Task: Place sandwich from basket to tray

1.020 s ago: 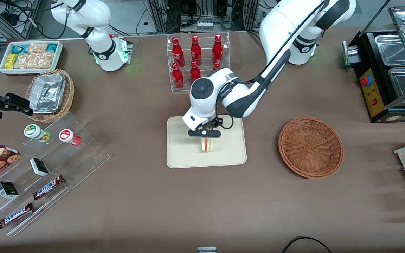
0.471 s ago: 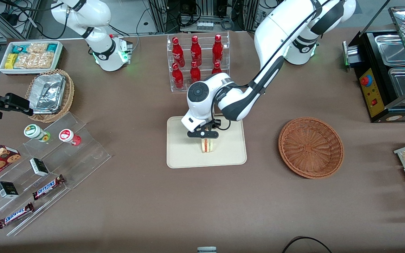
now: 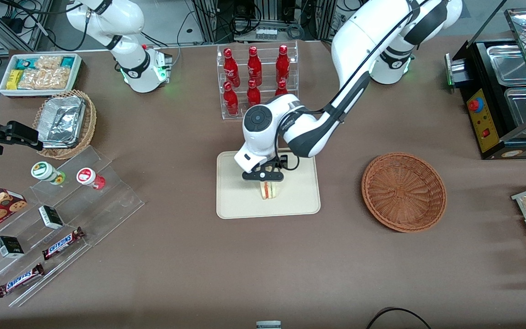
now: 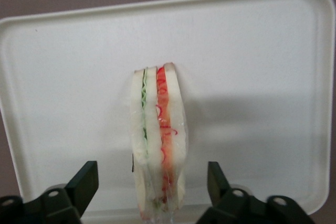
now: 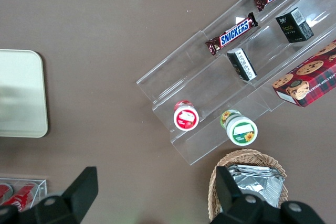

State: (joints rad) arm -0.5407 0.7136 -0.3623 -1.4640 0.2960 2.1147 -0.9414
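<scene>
Sandwich (image 3: 268,190) on tray (image 3: 235,201), standing on edge, filling stripe up toward the wrist camera; red-orange and green layers plain between the bread slices (image 4: 157,145). Sits near tray middle, slightly nearer the front camera than the gripper.

Gripper (image 3: 263,176) directly over sandwich's upper end, just above it. Fingers (image 4: 84,184) spread wide, one on each side of the sandwich, clear gaps both sides, no contact seen. Released, holding nothing.

Arm reaching in from its base at the table's back edge, elbow high, forearm slanting down over the bottle rack (image 3: 256,80), wrist bent so the gripper points straight down at the tray.

Tray rim (image 4: 157,6) visible along the top and both sides in wrist view; bare tray surface on both sides of the sandwich, more of it toward the parked arm's end. Sandwich well inside the rim, not touching it.

Basket (image 3: 403,191) on the table toward the working arm's end, well apart from the tray, nothing in it. Bare brown table (image 3: 199,265) between tray and basket and between tray and front camera. Bottle rack farther from the front camera than the tray, near its edge. Acrylic snack steps (image 3: 57,214) and foil-tray basket (image 3: 64,122) toward the parked arm's end, well apart from the tray.
</scene>
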